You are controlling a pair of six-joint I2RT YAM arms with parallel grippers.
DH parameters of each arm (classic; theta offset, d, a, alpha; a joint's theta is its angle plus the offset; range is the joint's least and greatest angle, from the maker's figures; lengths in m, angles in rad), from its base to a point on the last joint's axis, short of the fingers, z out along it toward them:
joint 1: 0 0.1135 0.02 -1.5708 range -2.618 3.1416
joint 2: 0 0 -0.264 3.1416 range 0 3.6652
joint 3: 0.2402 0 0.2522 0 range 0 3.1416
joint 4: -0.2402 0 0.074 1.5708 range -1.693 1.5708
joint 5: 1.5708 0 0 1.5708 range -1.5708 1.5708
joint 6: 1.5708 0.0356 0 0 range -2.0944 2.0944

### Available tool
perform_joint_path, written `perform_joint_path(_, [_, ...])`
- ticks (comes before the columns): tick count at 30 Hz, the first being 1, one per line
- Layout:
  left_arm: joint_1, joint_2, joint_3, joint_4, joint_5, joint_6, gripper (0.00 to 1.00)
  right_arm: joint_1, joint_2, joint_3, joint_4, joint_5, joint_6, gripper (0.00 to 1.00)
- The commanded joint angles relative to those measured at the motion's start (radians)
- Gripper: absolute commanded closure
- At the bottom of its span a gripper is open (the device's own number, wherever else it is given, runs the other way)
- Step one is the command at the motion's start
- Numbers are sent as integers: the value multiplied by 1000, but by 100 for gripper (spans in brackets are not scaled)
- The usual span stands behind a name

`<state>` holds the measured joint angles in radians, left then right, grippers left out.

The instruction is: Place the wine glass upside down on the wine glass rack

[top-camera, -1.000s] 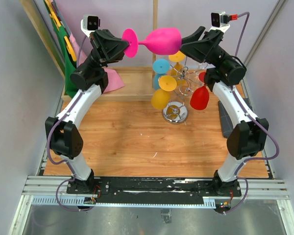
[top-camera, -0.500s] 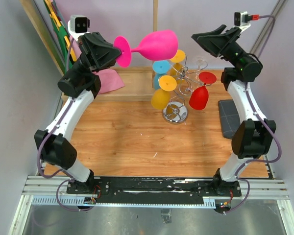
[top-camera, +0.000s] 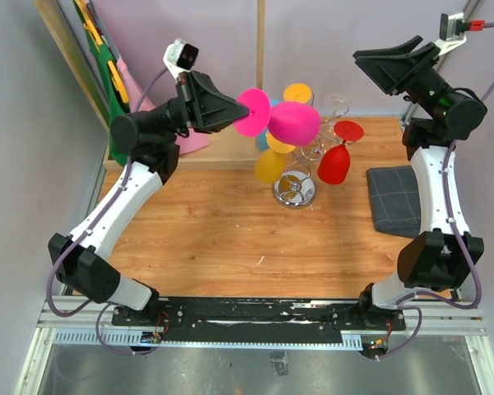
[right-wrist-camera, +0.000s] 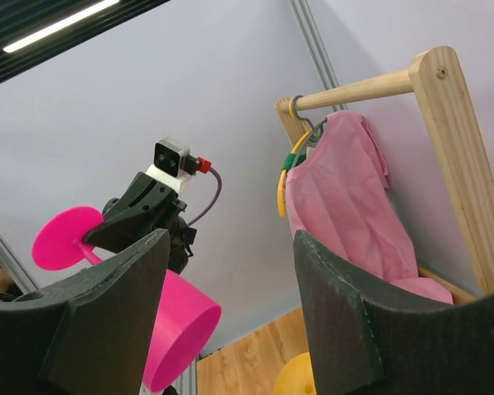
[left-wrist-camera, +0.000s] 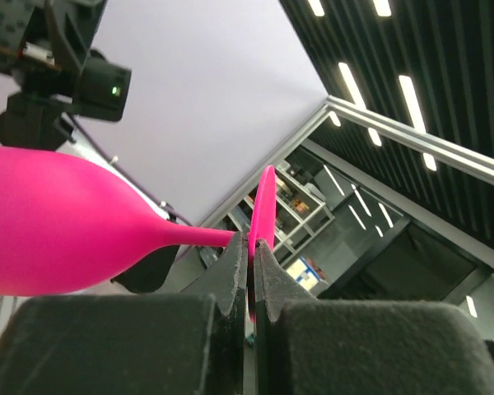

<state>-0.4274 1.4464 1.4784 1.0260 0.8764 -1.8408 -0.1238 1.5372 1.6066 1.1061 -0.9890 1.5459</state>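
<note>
Wine glass point(top-camera: 294, 122), bright pink plastic, is held sideways in the air, its round foot clamped in the left gripper point(top-camera: 244, 113), close by the shiny chrome wire rack point(top-camera: 295, 189). The right gripper point(top-camera: 369, 64) is seen raised well apart, fingers spread, empty.

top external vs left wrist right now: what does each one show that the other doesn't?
Only top external: the wine glass rack, a yellow glass and a red glass hanging on it, grey mat. Only left wrist: fingers pinching the foot's edge, ceiling lights. Both: pink wine glass lying sideways in the left hand.
</note>
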Motion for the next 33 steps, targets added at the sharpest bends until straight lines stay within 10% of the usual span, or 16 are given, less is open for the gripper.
perform_joint_path(1, [-86, -19, 8, -179, 43, 136, 100, -46, -15, -2, -49, -25, -64, 37])
perform_joint_path(10, [-229, -82, -18, -477, 23, 290, 100, -94, -28, -3, -42, -12, -41, 37])
perform_joint_path(18, [-353, -58, 169, -1188, -146, 729, 100, -110, -51, -16, -34, 3, -30, 37])
perform_joint_path(33, [-411, 83, 198, -1309, -266, 778, 100, -120, -125, -74, -104, -2, -88, 37])
